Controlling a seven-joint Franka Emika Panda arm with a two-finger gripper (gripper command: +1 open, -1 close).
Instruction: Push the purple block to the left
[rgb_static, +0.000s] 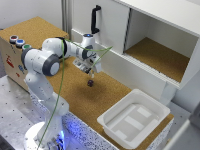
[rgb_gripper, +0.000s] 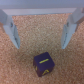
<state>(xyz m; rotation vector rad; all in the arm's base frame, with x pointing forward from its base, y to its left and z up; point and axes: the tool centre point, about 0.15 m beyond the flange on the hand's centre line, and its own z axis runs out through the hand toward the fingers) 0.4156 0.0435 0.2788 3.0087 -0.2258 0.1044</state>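
Note:
The purple block (rgb_static: 90, 83) is a tiny dark cube on the cork tabletop, near the middle of the exterior view. In the wrist view the purple block (rgb_gripper: 43, 63) shows a small yellow mark on its top face. My gripper (rgb_static: 91, 74) hangs just above the block and a little toward the cabinet side. In the wrist view my gripper (rgb_gripper: 40, 45) is open, with the fingers (rgb_gripper: 11, 29) spread wide. The block lies on the cork just outside the gap between the fingertips. Nothing is held.
A white tray (rgb_static: 112, 125) sits on the cork at the exterior view's lower right. A white cabinet with a black handle (rgb_static: 95, 19) and an open compartment (rgb_static: 160, 57) runs behind the block. Round coloured buttons (rgb_static: 20, 43) sit on a box at the left.

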